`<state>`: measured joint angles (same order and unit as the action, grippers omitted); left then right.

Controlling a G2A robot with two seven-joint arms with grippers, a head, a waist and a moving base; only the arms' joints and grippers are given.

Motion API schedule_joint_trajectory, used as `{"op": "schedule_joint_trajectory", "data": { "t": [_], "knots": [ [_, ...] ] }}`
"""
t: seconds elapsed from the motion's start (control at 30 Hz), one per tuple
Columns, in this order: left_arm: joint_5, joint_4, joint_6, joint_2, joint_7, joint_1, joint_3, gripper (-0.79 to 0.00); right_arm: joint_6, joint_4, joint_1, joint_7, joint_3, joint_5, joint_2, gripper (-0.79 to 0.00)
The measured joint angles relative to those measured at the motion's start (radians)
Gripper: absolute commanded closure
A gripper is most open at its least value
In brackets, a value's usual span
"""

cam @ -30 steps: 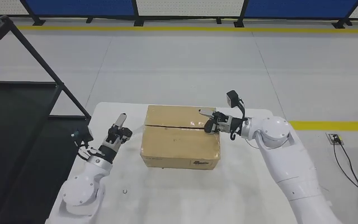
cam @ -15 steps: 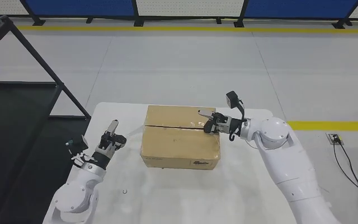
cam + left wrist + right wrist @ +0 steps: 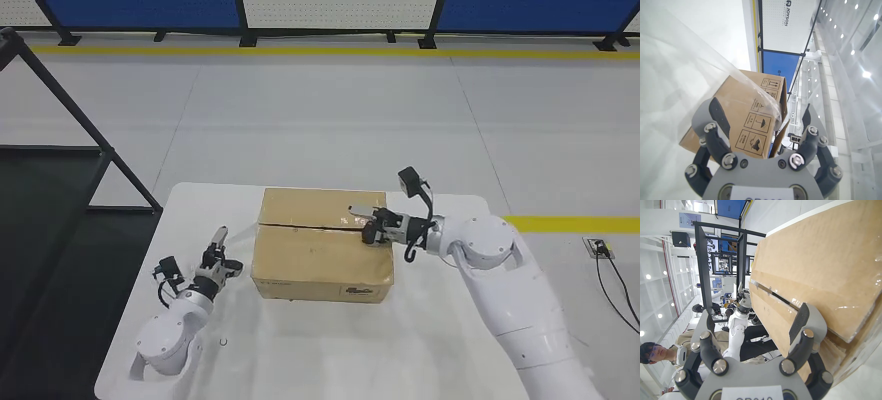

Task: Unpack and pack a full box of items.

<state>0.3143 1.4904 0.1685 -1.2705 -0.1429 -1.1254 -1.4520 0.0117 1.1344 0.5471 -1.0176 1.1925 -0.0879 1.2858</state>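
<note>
In the middle of the table (image 3: 300,350) the box (image 3: 322,250) sits with both top flaps down and glossy clear tape (image 3: 780,299) running along the seam between them. The right hand (image 3: 362,222) is at one end of that seam, spread wide, one finger against the top flap, gripping nothing. The left hand (image 3: 226,250) is just beside the opposite end, likewise open and empty. By my judgement the job has hardly begun: the box is not yet opened, so unpacking and repacking all remain.
</note>
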Motion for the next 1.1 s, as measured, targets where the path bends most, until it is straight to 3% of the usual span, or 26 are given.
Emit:
{"op": "schedule_joint_trajectory", "data": {
  "t": [0.23,0.6,0.83,1.1],
  "knots": [
    [0.105,-0.150,0.019,-0.021,0.029,0.128,0.041,-0.785,0.003,0.027,0.016,0.005,-0.004,-0.001,-0.005,-0.785],
    [0.161,-0.332,0.030,-0.041,0.009,0.269,0.090,-0.785,0.017,0.063,0.027,0.014,-0.011,0.007,-0.013,-0.785],
    [0.183,-0.379,0.003,-0.049,0.023,0.300,0.093,-0.785,0.020,0.065,0.027,0.098,-0.011,-0.008,-0.011,-0.785],
    [0.189,-0.410,0.001,-0.049,0.021,0.321,0.076,-0.785,0.032,0.017,-0.006,0.097,-0.022,-0.020,-0.010,-0.785]
  ]
}}
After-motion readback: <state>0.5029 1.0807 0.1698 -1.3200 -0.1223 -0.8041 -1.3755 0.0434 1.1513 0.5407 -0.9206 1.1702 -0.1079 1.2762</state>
